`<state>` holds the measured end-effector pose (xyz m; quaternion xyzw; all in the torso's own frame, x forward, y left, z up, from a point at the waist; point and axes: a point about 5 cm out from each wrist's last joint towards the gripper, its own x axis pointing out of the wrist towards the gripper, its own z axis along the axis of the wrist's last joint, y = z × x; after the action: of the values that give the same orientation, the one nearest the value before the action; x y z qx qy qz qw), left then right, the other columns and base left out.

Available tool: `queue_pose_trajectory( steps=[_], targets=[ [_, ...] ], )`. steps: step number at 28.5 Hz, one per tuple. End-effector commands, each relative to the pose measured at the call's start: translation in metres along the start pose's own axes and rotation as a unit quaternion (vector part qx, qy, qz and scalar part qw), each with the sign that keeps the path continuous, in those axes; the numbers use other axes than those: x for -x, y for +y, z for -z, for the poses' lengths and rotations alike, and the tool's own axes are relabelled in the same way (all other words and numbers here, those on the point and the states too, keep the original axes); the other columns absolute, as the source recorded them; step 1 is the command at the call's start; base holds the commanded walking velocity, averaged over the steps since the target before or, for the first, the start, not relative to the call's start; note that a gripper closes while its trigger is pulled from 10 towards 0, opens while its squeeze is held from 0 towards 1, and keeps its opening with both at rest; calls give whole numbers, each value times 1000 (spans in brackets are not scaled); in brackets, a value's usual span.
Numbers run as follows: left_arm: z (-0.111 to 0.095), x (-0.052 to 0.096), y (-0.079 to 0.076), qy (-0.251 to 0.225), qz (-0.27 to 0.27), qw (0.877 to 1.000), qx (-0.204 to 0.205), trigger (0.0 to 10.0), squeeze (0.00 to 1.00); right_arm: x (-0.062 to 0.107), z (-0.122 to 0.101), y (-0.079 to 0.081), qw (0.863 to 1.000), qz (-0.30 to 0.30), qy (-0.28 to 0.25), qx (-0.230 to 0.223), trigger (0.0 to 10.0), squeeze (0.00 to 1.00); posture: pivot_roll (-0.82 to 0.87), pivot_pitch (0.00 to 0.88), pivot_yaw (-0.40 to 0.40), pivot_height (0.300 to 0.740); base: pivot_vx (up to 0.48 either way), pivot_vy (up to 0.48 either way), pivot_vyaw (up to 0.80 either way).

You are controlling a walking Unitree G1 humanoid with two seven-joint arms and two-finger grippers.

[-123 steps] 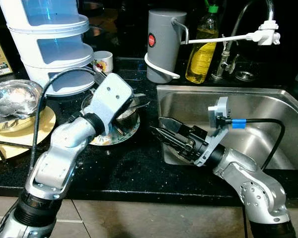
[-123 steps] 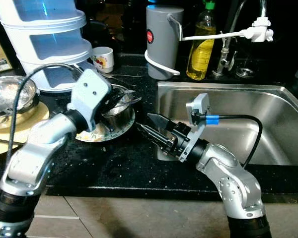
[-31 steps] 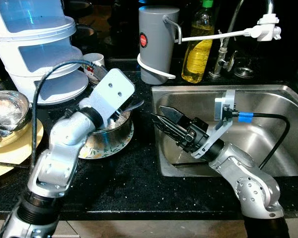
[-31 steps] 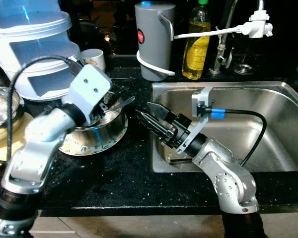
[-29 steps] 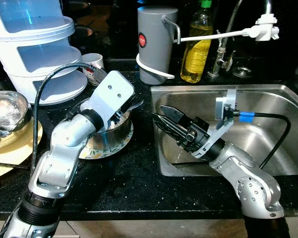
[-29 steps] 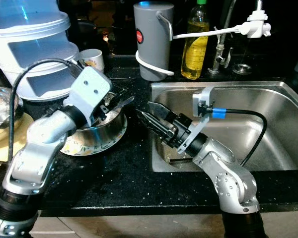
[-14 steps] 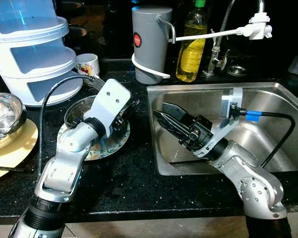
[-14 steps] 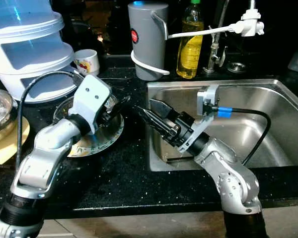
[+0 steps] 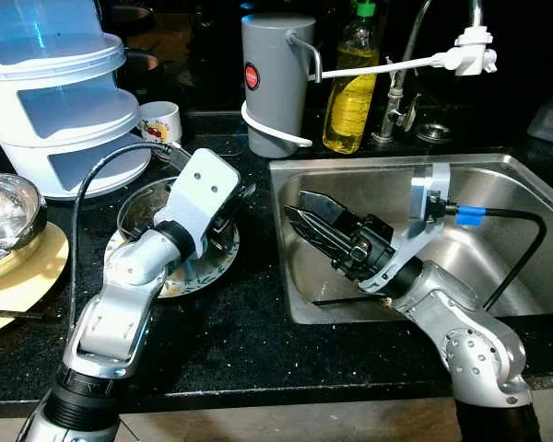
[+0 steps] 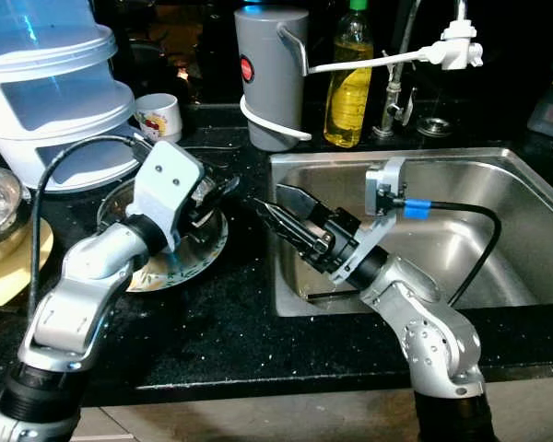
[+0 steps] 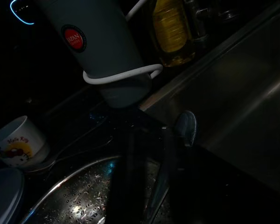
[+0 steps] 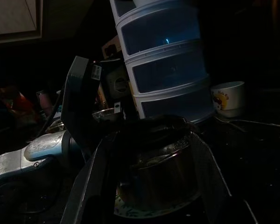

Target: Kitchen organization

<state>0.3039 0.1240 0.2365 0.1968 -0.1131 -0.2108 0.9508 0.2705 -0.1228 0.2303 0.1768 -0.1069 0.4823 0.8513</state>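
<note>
A steel bowl (image 9: 140,204) sits on a patterned plate (image 9: 192,274) on the black counter, left of the sink (image 9: 498,168). My left gripper (image 9: 230,204) reaches over the bowl's right rim. In the left wrist view its fingers (image 11: 126,177) are apart, and beyond them is the handle of a spoon (image 11: 185,128), whose end sticks out toward the sink. My right gripper (image 9: 297,208) hovers over the sink's left side, pointing at the bowl. Its fingers (image 12: 91,182) are spread wide, with the bowl (image 12: 158,172) seen between them and nothing held.
A grey canister (image 9: 275,74), a yellow soap bottle (image 9: 346,92) and a faucet (image 9: 394,87) with a white sprayer (image 9: 470,53) stand behind the sink. A white stacked container (image 9: 55,92), a cup (image 9: 158,120) and a second steel bowl (image 9: 5,207) on a yellow plate (image 9: 32,272) are at the left.
The camera has shifted. My left gripper has moved sideways over the bowl's right rim. The right gripper stays open over the sink's left side.
</note>
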Motion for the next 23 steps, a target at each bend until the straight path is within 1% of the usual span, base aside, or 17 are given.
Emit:
queue_pose_trajectory(
  steps=[1,8,9,13,14,15,16,18,20,21,23],
  targets=[
    [9,2,-1,22,-2,1000,18,0,0,-2,-1,2,1000,-9,0,1,10000,0,-63,0,-49,740,0,0,0],
    [7,2,2,20,-8,1000,22,0,0,-1,-2,2,1000,-9,1,2,10000,0,-63,0,-52,740,0,0,0],
    [3,1,7,15,-18,1000,13,0,0,-1,-2,1,1000,-8,2,3,10000,0,-63,0,-54,740,0,0,0],
    [1,1,10,12,-22,1000,10,0,0,-1,-2,1,1000,-8,2,3,10000,0,-63,0,-54,740,0,0,0],
    [-4,0,14,2,-31,999,7,0,0,-1,-2,0,1000,-8,0,3,10000,0,-61,0,-55,740,0,0,0],
    [-4,0,14,2,-31,999,7,0,0,-1,-2,0,1000,-8,0,3,10000,0,-61,0,-55,740,0,0,0],
    [-13,-1,20,-12,-41,999,2,0,0,-2,-3,0,1000,-8,-1,3,10000,0,-60,0,-55,740,0,0,0],
    [-13,-1,20,-12,-41,999,2,0,0,-2,-3,0,1000,-8,-1,3,10000,0,-60,0,-55,740,0,0,0],
    [-40,-2,31,-57,-59,996,-16,0,0,-2,-3,-1,1000,-5,-6,1,10000,0,-59,0,-53,740,0,0,0],
    [-40,-2,31,-57,-59,996,-16,0,0,-2,-3,-1,1000,-5,-6,1,10000,0,-59,0,-53,740,0,0,0],
    [-64,-2,37,-99,-67,992,-29,0,0,-3,-4,-2,1000,0,-12,1,10000,0,-59,0,-53,740,0,0,0]
  ],
)
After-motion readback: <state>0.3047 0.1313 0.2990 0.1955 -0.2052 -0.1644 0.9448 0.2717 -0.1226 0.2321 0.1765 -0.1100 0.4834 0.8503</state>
